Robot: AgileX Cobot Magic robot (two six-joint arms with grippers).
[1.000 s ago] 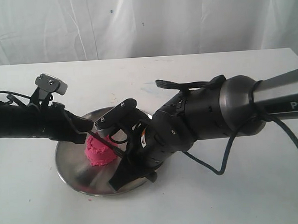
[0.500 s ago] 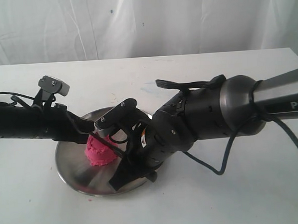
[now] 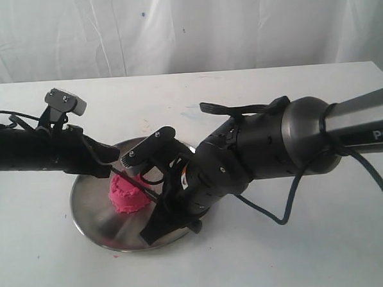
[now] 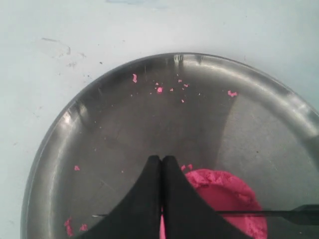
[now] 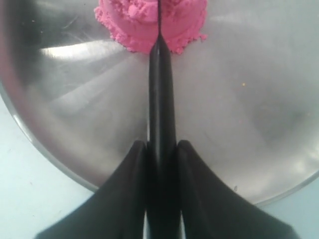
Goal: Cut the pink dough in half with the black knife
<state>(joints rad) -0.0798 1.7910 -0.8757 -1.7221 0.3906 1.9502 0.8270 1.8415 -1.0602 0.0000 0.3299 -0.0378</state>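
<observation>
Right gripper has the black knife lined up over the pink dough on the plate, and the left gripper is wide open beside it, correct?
Not quite. The left gripper is shut, fingers pressed together, as the left wrist view shows. The rest holds: the right gripper holds the black knife over the pink dough on the plate.

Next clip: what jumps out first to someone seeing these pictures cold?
The pink dough, bright against the round steel plate at the table's middle. The right gripper is clamped on the black knife, whose blade meets the mound's middle. The left gripper, fingers together, hangs just beside the dough.
</observation>
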